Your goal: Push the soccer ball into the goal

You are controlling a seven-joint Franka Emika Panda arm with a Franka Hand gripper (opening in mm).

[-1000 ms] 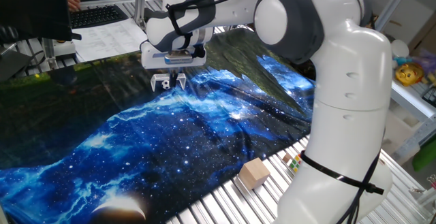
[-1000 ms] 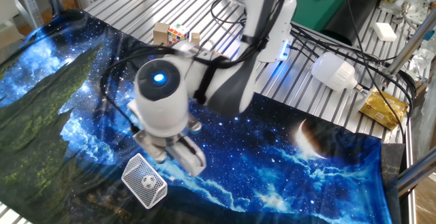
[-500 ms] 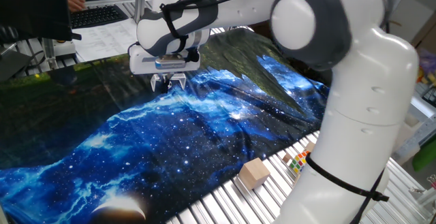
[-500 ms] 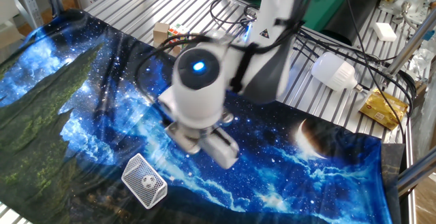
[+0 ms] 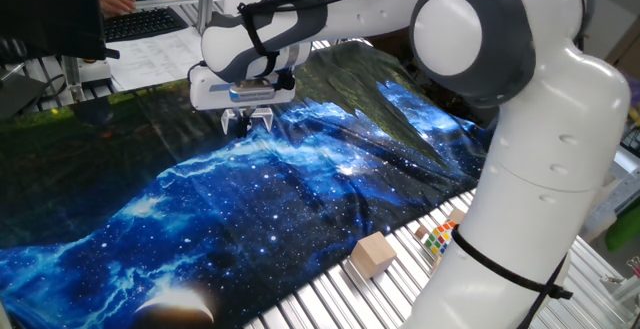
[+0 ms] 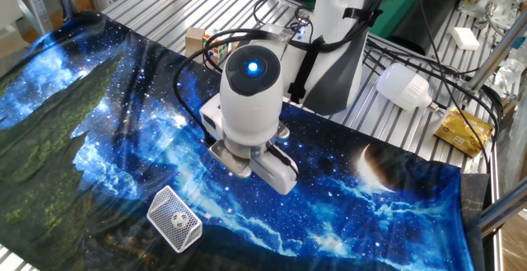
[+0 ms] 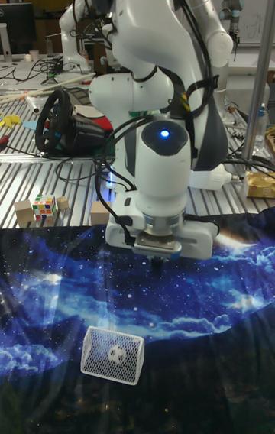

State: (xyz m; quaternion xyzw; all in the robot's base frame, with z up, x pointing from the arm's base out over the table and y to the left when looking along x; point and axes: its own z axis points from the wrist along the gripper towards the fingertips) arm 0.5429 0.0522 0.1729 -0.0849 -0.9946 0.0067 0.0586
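The soccer ball lies inside the goal, against the white netting; the other fixed view shows the same, the ball within the mesh frame on the starry blue cloth. Judged from that, the push looks complete and nothing plainly remains except clearing the arm away

The gripper hangs above the cloth at about one o'clock from the goal in the tall fixed view, well apart from it and touching neither ball nor frame. Its fingers look drawn together with nothing between them, though the wrist hides them in the other fixed view

Beyond the cloth, at ten o'clock, a puzzle cube sits between wooden blocks
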